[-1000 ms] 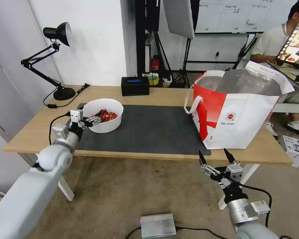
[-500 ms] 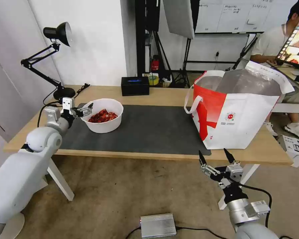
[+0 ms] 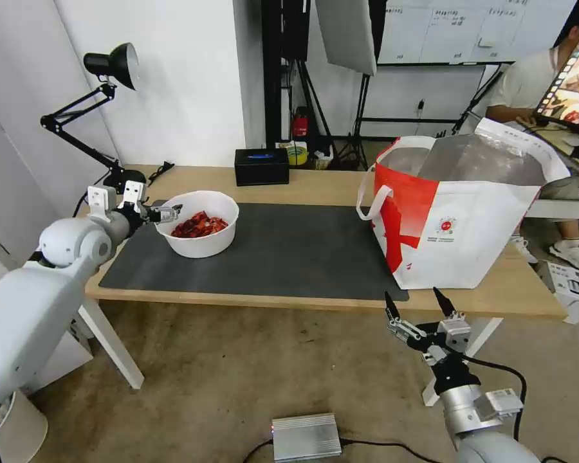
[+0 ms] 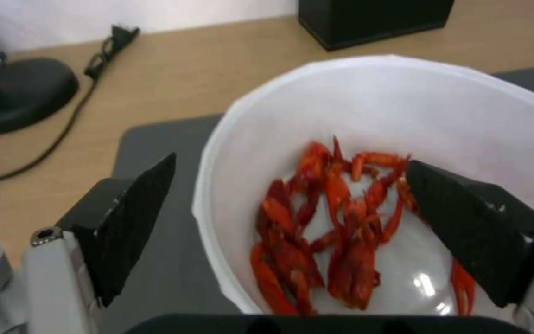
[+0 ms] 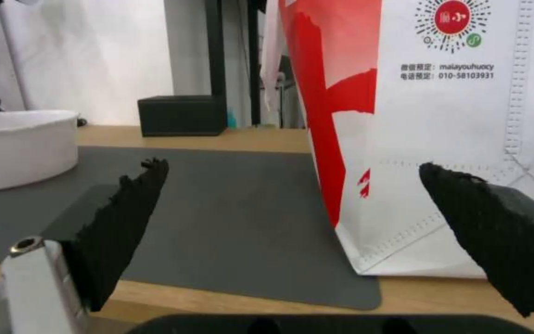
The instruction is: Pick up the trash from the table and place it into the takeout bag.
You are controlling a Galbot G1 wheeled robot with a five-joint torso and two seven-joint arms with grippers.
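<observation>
At the bowl (image 3: 199,223) rim, left pincer (image 3: 165,213) spread wide, straddling it, gripping nothing; right pincer (image 3: 419,305) open, empty, in front of the surface (image 3: 315,186) edge.

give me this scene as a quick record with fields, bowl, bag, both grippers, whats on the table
bowl: white bowl of red shells, on the mat, upright
bag: takeout bag open, standing at the table's right end
left gripper: open, straddling the bowl's near-left rim, one finger inside, one outside
right gripper: open, in front of the table's front edge, near the bag
other: lamp, black box
</observation>
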